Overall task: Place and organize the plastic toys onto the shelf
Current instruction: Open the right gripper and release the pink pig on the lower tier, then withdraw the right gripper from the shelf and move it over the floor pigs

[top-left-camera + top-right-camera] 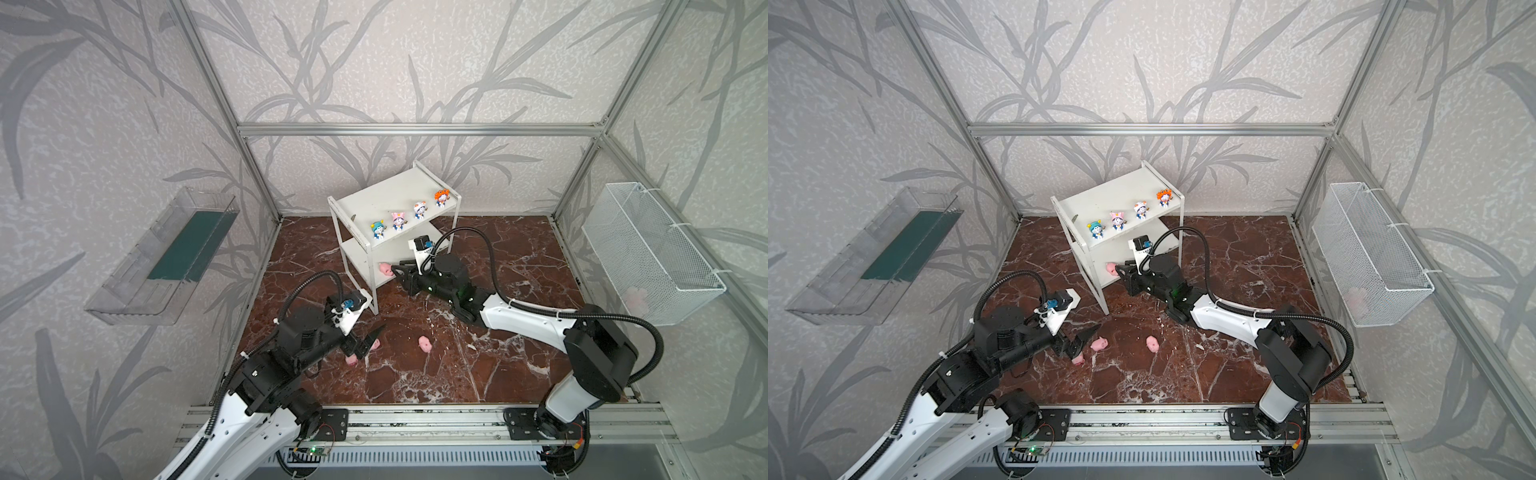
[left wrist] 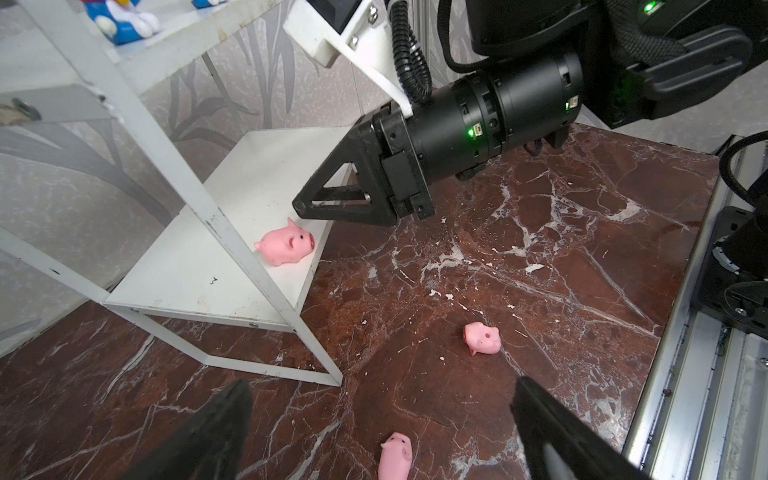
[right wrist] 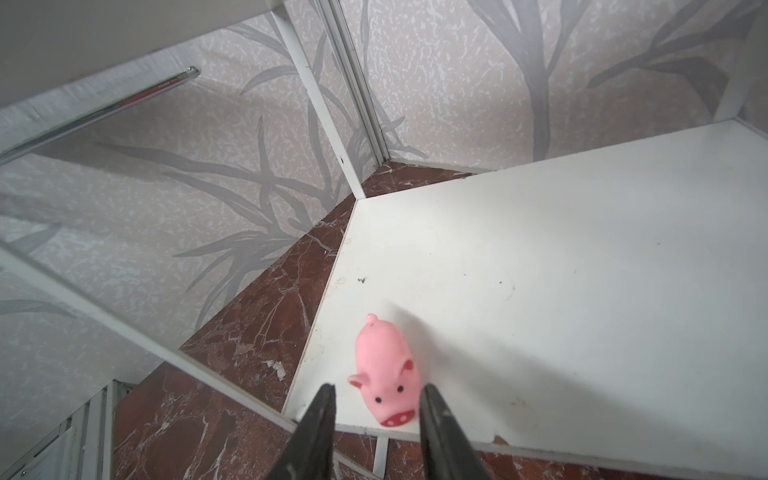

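shelf [image 1: 374,199] holds four hat toys [image 1: 398,221] and one pig [image 3: 386,374], three pigs [image 1: 1099,344] wait lower middle, left claw [image 2: 382,382] seems spread and right claw [image 3: 378,386] partly closed.

**Fig. Cell surroundings, seen from the near side.** L wall: clear plastic tray [image 1: 137,291] w/ dark green panel [image 1: 189,245] inside. R wall: white wire-mesh basket [image 1: 648,249]; blurry pale pink lump [image 1: 635,298] shows thru the mesh at its near end. Floor: red-brown marble-pattern slab [image 1: 519,257], white veins. Walls: pale wallpaper [image 1: 374,62], grey leaf print. Far side: horiz. aluminium bar [image 1: 415,129] betw. corner posts.
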You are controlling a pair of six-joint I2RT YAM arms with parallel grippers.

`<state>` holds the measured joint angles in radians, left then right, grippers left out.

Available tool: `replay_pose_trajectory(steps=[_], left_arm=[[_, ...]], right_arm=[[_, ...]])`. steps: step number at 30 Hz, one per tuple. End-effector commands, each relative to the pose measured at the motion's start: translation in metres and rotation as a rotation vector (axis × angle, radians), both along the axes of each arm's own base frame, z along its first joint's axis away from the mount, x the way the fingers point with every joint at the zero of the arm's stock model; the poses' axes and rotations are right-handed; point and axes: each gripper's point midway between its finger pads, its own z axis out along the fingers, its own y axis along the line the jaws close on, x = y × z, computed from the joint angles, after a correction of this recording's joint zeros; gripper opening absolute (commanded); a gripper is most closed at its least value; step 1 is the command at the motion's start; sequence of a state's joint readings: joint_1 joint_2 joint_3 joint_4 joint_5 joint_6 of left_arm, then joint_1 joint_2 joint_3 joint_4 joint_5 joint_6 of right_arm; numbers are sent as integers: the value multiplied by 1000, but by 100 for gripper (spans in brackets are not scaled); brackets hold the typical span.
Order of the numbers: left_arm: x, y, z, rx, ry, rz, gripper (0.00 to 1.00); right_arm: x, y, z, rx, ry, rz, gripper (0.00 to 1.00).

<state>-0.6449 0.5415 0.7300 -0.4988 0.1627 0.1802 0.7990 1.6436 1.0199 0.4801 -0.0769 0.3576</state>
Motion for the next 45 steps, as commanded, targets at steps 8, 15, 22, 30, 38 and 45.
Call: replay_pose_trajectory(steps=[8, 15, 22, 30, 38, 45], left_arm=[[1, -2, 0, -7, -4, -10, 99], [1, -2, 0, -8, -6, -8, 99], [1, -2, 0, -9, -6, -6, 99], [1, -2, 0, -10, -7, -7, 99], [1, -2, 1, -11, -7, -9, 99], [1, -3, 1, -15, -7, -13, 99]], right_arm=[[23, -7, -16, -41, 26, -42, 24], [24, 3, -28, -59, 48, -3, 24], [22, 11, -31, -44, 61, 30, 24], [18, 15, -30, -38, 58, 42, 24], [11, 6, -22, -34, 43, 35, 24], [-32, -40, -9, -79, 39, 17, 29]])
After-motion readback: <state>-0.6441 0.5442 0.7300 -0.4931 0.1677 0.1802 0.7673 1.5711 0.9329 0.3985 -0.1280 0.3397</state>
